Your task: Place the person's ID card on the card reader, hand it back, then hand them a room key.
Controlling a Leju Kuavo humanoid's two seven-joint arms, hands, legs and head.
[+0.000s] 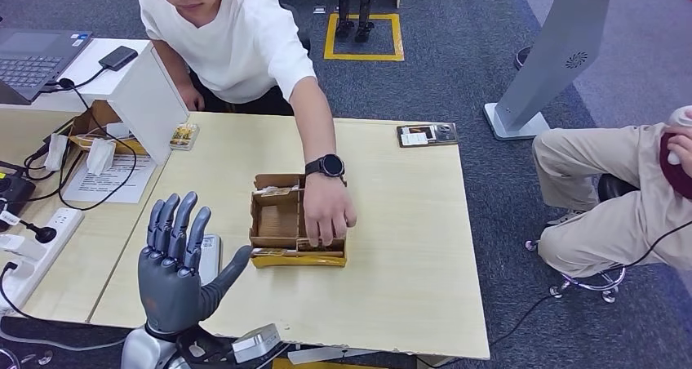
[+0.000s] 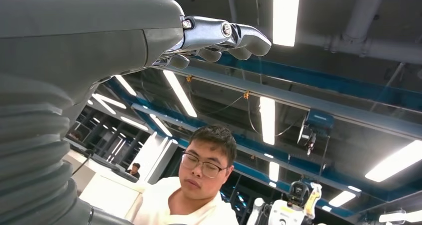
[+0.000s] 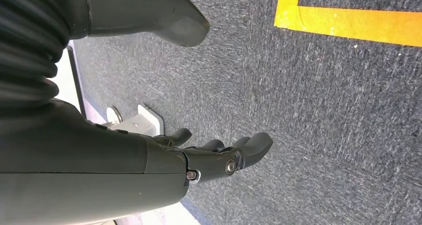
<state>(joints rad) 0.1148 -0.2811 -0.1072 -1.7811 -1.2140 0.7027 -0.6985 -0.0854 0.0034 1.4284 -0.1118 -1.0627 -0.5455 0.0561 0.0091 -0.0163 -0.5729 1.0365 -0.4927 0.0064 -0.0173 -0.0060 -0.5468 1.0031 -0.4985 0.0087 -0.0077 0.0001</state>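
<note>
Over the desk (image 1: 408,222), the left hand (image 1: 175,263) is hovering spread wide, holding nothing.
Beside it a card reader (image 1: 210,257) is lying flat; a person's hand (image 1: 328,212) is reaching into the cardboard box (image 1: 277,222). The right wrist view is showing the right hand (image 3: 219,155) hanging loosely uncurled, empty, above carpet (image 3: 323,110). No ID card is identifiable.

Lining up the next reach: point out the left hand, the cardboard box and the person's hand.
left hand (image 1: 173,264), head view, palm.
cardboard box (image 1: 276,219), head view, inner floor.
person's hand (image 1: 328,210), head view, back of hand.
</note>
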